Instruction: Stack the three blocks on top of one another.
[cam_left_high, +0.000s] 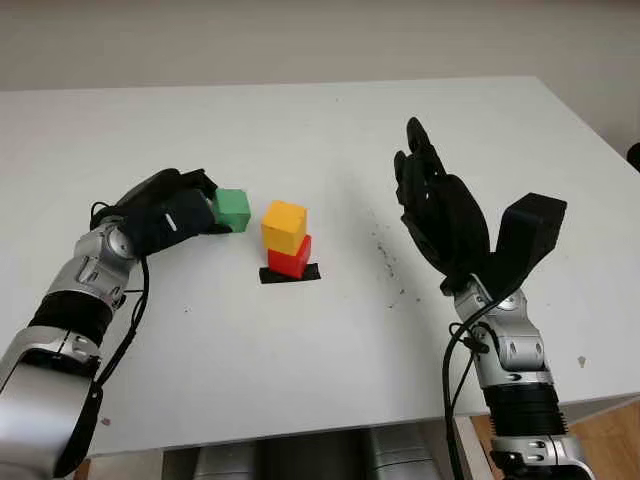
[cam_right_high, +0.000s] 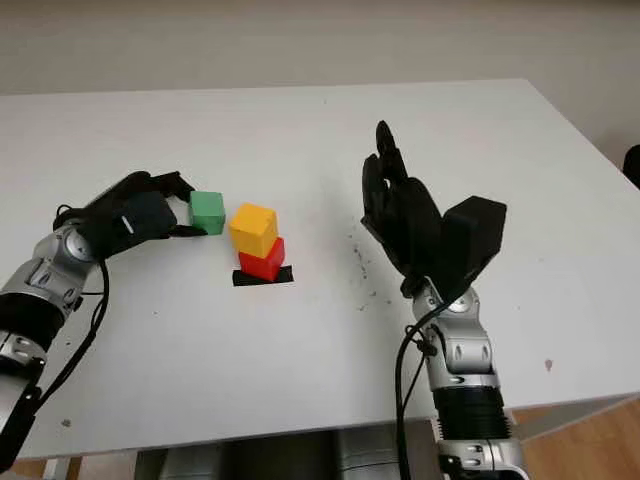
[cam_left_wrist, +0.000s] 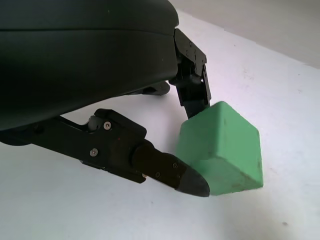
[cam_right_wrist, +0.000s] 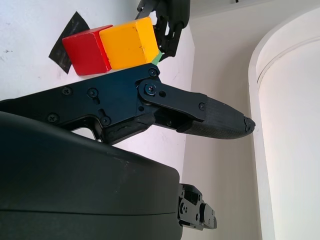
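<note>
A green block (cam_left_high: 233, 209) sits low over the white table (cam_left_high: 330, 130), just left of the stack. My left hand (cam_left_high: 212, 207) comes in from the left, and its fingers (cam_left_wrist: 192, 85) press two sides of the green block (cam_left_wrist: 225, 147). The stack is a yellow block (cam_left_high: 284, 226), slightly twisted, on a red block (cam_left_high: 290, 259), which stands on a black tape mark (cam_left_high: 291, 274). My right hand (cam_left_high: 428, 185) is open and raised to the right of the stack, a good gap away from it.
Small dark specks (cam_left_high: 385, 260) dot the table between the stack and my right hand. The table's front edge (cam_left_high: 300, 425) runs close to both forearms. Its right edge (cam_left_high: 590, 130) slants away behind my right hand.
</note>
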